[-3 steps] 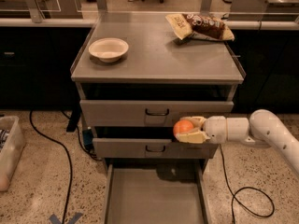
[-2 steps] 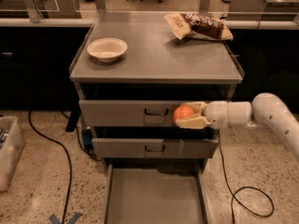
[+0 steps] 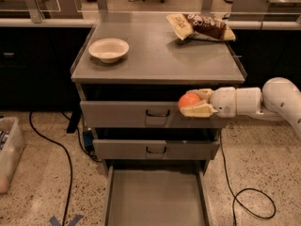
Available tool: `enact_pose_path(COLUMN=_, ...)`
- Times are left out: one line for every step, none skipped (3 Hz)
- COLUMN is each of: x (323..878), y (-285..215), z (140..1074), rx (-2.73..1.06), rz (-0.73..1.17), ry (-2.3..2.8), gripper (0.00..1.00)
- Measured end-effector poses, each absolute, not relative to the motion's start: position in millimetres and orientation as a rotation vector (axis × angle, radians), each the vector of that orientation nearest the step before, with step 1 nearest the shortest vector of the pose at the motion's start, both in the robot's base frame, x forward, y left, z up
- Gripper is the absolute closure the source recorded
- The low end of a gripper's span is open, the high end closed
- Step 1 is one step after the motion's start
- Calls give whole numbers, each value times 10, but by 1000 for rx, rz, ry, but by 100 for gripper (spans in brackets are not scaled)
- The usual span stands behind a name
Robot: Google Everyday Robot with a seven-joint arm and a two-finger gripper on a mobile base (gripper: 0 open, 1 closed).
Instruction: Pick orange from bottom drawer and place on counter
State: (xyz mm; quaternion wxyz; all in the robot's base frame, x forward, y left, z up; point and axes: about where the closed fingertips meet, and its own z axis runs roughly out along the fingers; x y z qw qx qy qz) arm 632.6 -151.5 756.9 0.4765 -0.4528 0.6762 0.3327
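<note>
My gripper (image 3: 194, 101) is shut on the orange (image 3: 188, 100), a small round fruit between the pale fingers. It hangs in front of the top drawer's right side, just below the counter (image 3: 160, 55) edge. The arm reaches in from the right. The bottom drawer (image 3: 155, 199) is pulled out below, its flat grey floor bare.
A white bowl (image 3: 108, 49) sits on the counter's left. A chip bag (image 3: 200, 28) lies at the back right. The two upper drawers (image 3: 150, 114) with black handles are slightly open. Black cables (image 3: 249, 192) lie on the floor at both sides. A clear bin (image 3: 7, 152) stands at left.
The gripper has risen with the orange, from the level of the middle drawer up to the top drawer front, just under the counter edge.
</note>
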Motion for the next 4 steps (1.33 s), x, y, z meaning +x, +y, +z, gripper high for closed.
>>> enact_pose_path(x=6130, y=-1559, z=7680, rx=-1123, rz=818, ry=1632, gripper=100)
enact_pose_path(x=5758, y=-1688, z=7985, rx=-1140, rz=833, ry=1582, gripper=100)
enact_pose_path(x=5690, y=-1819, z=8304, rx=-1141, rz=814, ry=1522, gripper=100)
enact_pose_path(x=6038, y=-1909, z=8710, rx=-1135, rz=740, ry=1430, gripper=100)
